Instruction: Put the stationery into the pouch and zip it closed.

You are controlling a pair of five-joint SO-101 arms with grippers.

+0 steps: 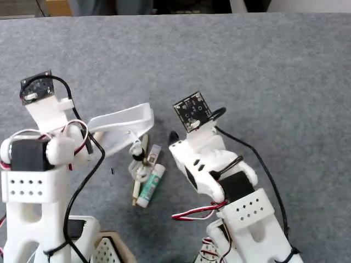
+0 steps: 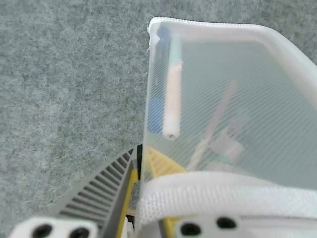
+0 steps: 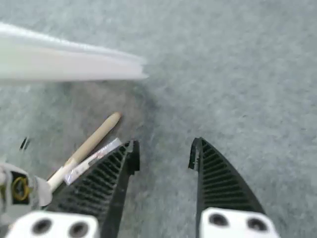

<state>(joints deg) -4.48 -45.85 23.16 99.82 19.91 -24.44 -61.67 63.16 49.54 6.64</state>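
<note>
My left gripper (image 2: 141,166) is pinching one edge of the pouch (image 2: 223,89) and holds it above the table (image 1: 274,66). The stationery (image 1: 152,183) lies on the table just beside the pouch. My right gripper (image 3: 163,151) hovers near it, with its fingers spread.

high: overhead, facing down | left wrist: close on pouch (image 2: 247,89) | right wrist: low over table (image 3: 237,74), likely sharing pouch
</note>
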